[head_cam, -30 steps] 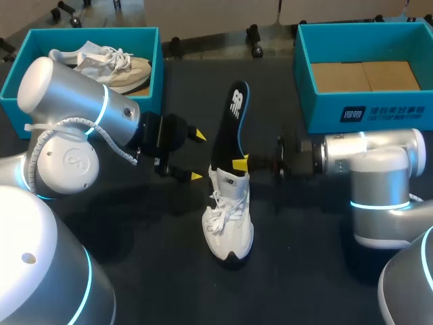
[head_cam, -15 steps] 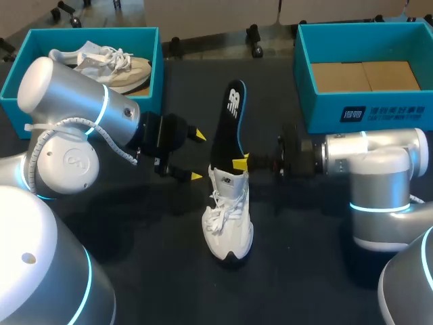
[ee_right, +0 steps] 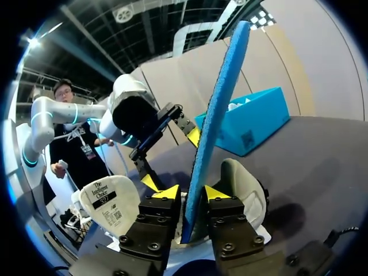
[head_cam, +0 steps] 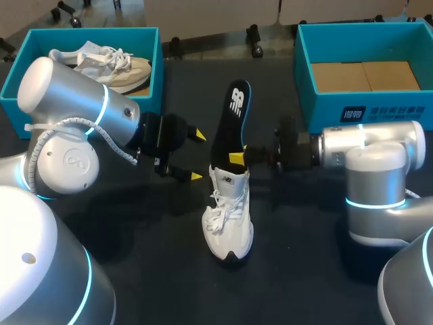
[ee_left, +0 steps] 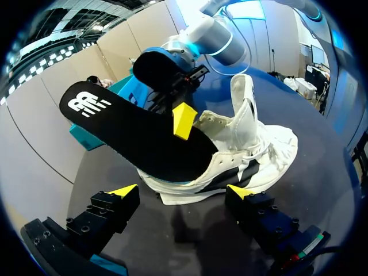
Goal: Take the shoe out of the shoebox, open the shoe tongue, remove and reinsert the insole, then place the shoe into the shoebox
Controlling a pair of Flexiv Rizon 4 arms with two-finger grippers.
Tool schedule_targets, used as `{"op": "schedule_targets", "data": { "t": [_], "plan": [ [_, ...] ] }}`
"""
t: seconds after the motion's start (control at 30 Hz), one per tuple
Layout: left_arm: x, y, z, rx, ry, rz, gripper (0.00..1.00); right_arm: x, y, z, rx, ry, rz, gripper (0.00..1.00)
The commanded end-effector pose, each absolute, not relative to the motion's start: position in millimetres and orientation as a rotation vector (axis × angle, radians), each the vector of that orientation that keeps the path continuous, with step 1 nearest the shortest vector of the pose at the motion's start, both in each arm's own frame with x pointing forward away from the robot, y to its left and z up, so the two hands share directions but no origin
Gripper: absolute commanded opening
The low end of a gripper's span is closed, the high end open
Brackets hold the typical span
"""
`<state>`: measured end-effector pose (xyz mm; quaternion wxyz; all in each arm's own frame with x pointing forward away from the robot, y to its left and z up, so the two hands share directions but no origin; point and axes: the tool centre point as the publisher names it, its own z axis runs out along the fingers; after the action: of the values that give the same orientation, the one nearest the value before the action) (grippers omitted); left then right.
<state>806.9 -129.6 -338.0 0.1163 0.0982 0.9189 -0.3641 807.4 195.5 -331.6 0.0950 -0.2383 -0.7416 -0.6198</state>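
- Right hand (head_cam: 237, 158) (ee_right: 191, 193): its two yellow-tipped fingers are pressed together on the lower part of the insole (head_cam: 233, 118) (ee_right: 221, 98), one on each face. It comes in level from the right side of the desk.
- Insole: black top face, blue underside. Its lower end sits inside the heel opening of the shoe (head_cam: 229, 217) (ee_left: 259, 146). The rest rises out of the shoe and leans away toward the far edge of the desk.
- Left hand (head_cam: 197, 156) (ee_left: 181, 191): fingers spread wide, holding nothing. It sits just beside the shoe on its left, pointing at it, and touches neither shoe nor insole (ee_left: 132, 132).
- Shoe: white, laced, upright on its sole in the middle of the desk (head_cam: 135, 264), outside both boxes. The toe points toward the near edge. In the right wrist view the tongue stands up from the shoe, with its label showing.
- Desk: dark, matte black surface.
- Left shoebox (head_cam: 154, 71): teal, at the far left corner, well apart from the white shoe. A second shoe (head_cam: 111, 64), beige and white, lies inside it.
- Right shoebox (head_cam: 338, 112): teal, at the far right corner. Brown cardboard (head_cam: 365, 76) lies flat in its bottom. The right arm passes just in front of its near wall.
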Motion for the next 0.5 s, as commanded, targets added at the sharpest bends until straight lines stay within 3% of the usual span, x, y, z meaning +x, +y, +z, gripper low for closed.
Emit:
{"op": "schedule_targets", "data": {
  "t": [0.03,0.3,0.43,0.5],
  "plan": [
    [807.2,-131.1,-338.4,0.287,2.694,-1.059,1.00,812.4,200.0,-336.7,-0.695,-2.180,-1.834,0.25],
    [807.2,-131.1,-338.4,0.287,2.694,-1.059,1.00,815.3,204.6,-337.2,-0.674,-2.114,-1.809,0.17],
    [807.2,-131.1,-338.4,0.287,2.694,-1.059,1.00,812.5,202.9,-340.2,-0.674,-2.076,-1.797,0.01],
    [807.2,-131.1,-338.4,0.287,2.694,-1.059,1.00,812.1,202.9,-340.2,-0.666,-2.063,-1.787,0.00]
  ]
}}
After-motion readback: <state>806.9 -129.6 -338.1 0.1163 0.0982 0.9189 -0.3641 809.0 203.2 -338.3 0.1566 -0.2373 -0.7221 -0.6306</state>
